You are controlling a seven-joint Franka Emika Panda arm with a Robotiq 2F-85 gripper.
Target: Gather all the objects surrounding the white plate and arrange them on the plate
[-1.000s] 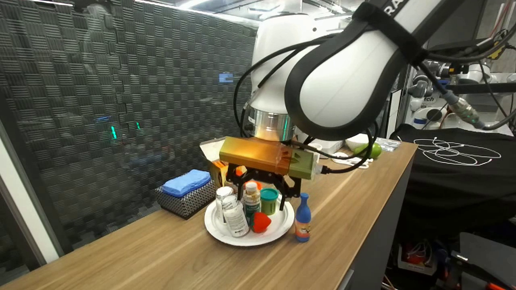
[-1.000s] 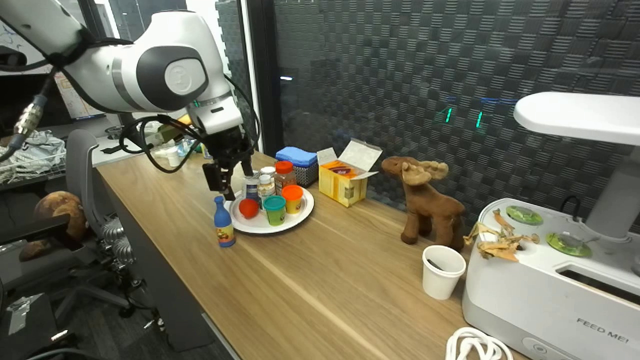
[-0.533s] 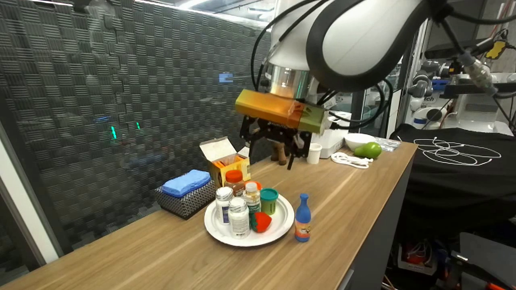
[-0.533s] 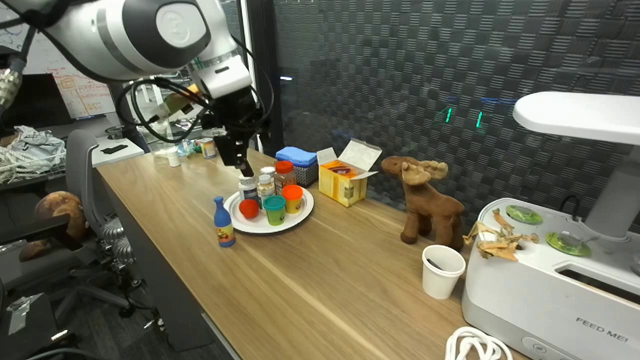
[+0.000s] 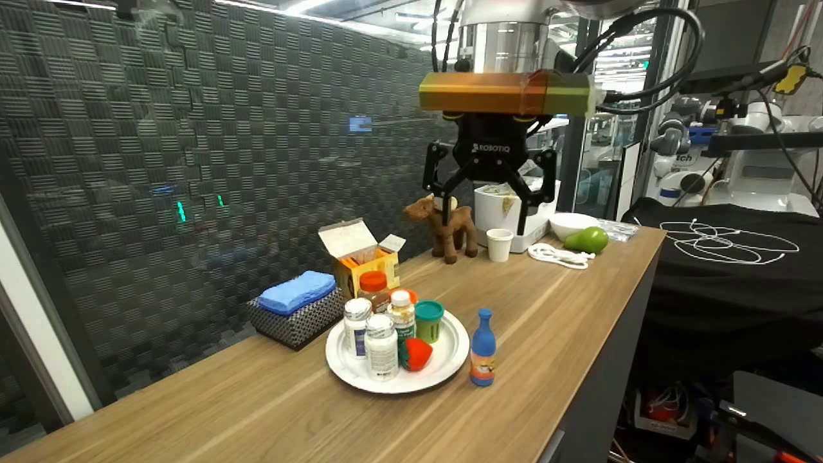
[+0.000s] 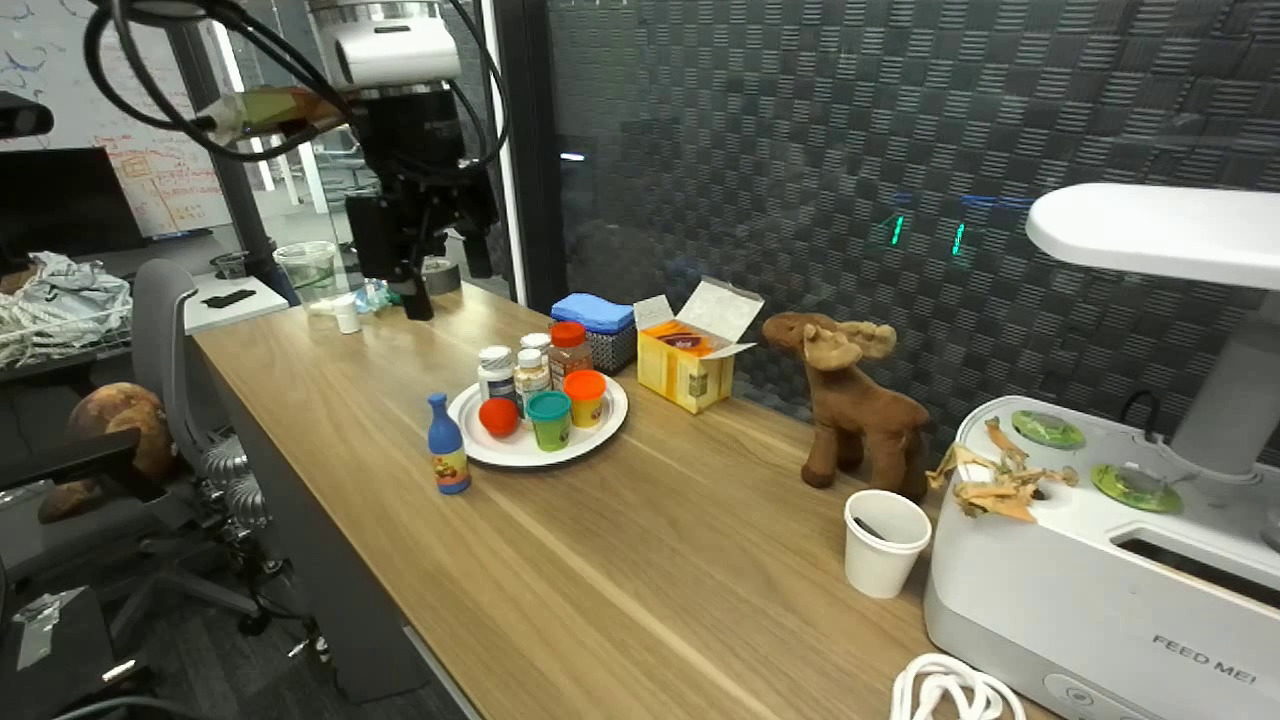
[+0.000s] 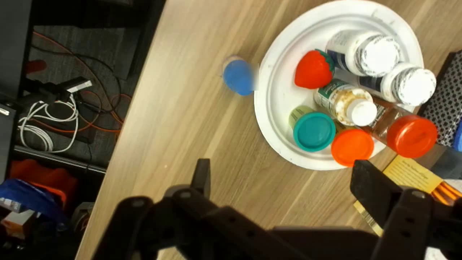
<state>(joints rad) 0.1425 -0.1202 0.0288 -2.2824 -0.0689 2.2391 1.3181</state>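
Note:
The white plate [image 5: 450,360] holds white bottles [image 5: 382,350], a bottle with a green label [image 6: 531,378], a red-lidded jar [image 7: 411,135], a teal-lidded tub [image 6: 549,420], an orange-lidded tub [image 6: 585,395] and a toy strawberry [image 7: 313,70]. The containers stand upright, close together. A blue bottle [image 5: 483,350] stands upright on the table beside the plate, near the strawberry; it also shows in the wrist view [image 7: 238,77]. My gripper [image 5: 483,229] is open and empty, high above the table. In the wrist view its fingers [image 7: 281,164] are spread over bare wood beside the plate.
A patterned black box with a blue cloth [image 5: 297,292] and an open yellow box [image 6: 690,375] stand by the wall side of the plate. A toy moose [image 6: 865,410], a white cup [image 6: 885,545] and a white planter [image 6: 1090,590] stand further along. The table edge [image 7: 139,83] lies beyond the blue bottle.
My gripper has risen from above the plate, moved away from it and levelled out. A white bottle on the plate that leaned one second ago now stands upright. The blue bottle has not moved.

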